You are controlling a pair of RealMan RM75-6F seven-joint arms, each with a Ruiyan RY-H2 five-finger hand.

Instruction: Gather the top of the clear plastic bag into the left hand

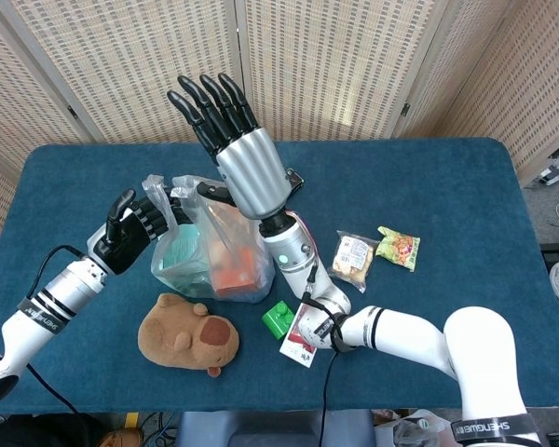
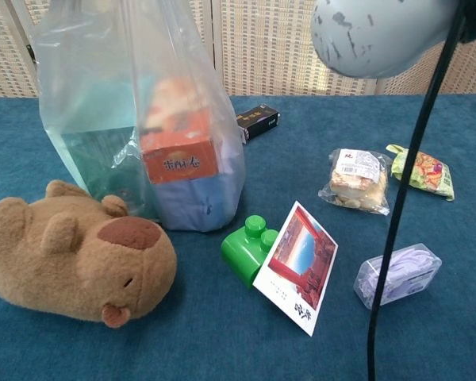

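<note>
The left hand (image 1: 135, 226) grips the gathered top of the clear plastic bag (image 1: 214, 251), which stands on the blue table (image 1: 429, 186) behind the plush capybara (image 1: 186, 333); the right hand (image 1: 233, 140) hovers above, fingers spread, holding nothing.

Orange box (image 2: 179, 157) — characters, illegible.

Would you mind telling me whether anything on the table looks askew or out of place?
Only mildly: the picture card stands tilted, propped against the green block, and the orange box sits crooked inside the clear plastic bag.
</note>
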